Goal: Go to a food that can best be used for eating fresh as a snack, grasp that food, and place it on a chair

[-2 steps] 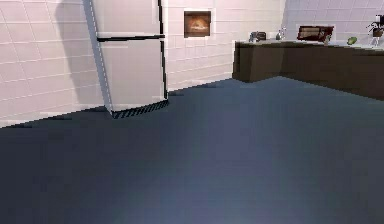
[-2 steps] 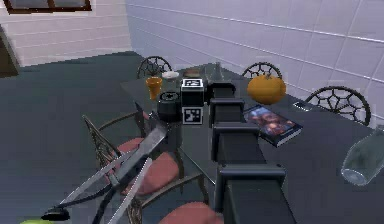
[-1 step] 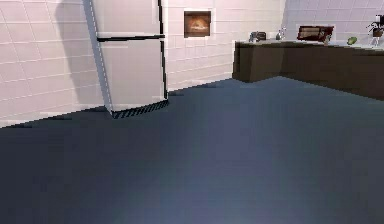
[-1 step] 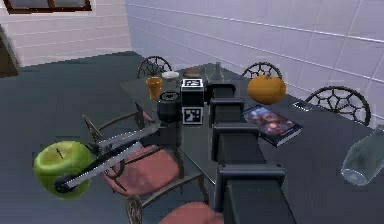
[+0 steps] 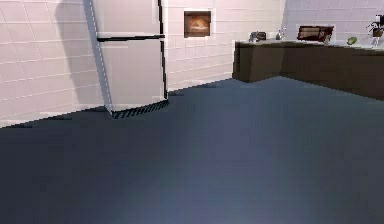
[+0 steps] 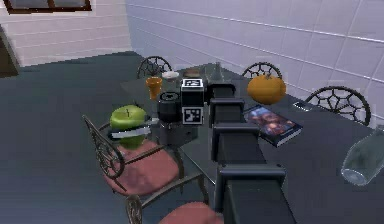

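A green apple (image 6: 127, 124) hangs at the far end of my gripper (image 6: 145, 128), clear of the surfaces around it, so the gripper holds the apple. The apple is above a metal chair (image 6: 112, 158) with a pink seat cushion that stands at the near edge of a dark table (image 6: 310, 150). My arm rises from the arm side view's bottom edge across the table.
On the table lie an orange round thing (image 6: 266, 88), a glass of orange liquid (image 6: 154, 86), a book (image 6: 272, 122) and a clear glass vessel (image 6: 362, 160). More metal chairs (image 6: 338, 100) ring the table. A fridge (image 5: 130, 55) and dark counter (image 5: 310, 62) stand ahead across open floor.
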